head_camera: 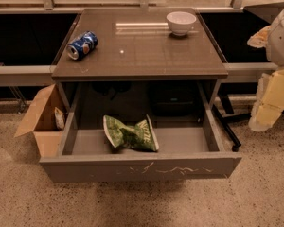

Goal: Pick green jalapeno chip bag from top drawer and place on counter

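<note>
The green jalapeno chip bag lies crumpled on the floor of the open top drawer, a little left of its middle. The drawer is pulled out towards me under the counter. My gripper hangs at the right edge of the view, beside the table's right side. It is well to the right of the bag, above drawer height, and nothing shows in it.
A blue soda can lies on its side at the counter's left edge. A white bowl stands at the back right. A brown cardboard box sits on the floor left of the drawer. A black frame leg runs along the right.
</note>
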Action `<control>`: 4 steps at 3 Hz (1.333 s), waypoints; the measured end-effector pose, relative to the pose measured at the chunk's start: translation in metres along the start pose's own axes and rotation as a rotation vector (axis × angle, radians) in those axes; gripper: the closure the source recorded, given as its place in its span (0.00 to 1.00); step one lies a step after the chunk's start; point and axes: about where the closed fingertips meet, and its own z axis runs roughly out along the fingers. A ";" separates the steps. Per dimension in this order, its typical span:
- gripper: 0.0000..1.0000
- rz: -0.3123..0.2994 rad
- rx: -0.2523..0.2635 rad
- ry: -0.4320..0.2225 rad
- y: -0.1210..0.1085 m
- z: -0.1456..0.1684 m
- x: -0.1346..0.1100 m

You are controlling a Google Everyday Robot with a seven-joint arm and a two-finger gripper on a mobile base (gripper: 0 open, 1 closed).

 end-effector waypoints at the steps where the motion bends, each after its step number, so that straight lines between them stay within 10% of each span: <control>1: 0.00 0.000 0.000 0.000 0.000 0.000 0.000; 4: 0.00 -0.094 -0.158 -0.282 -0.028 0.105 -0.079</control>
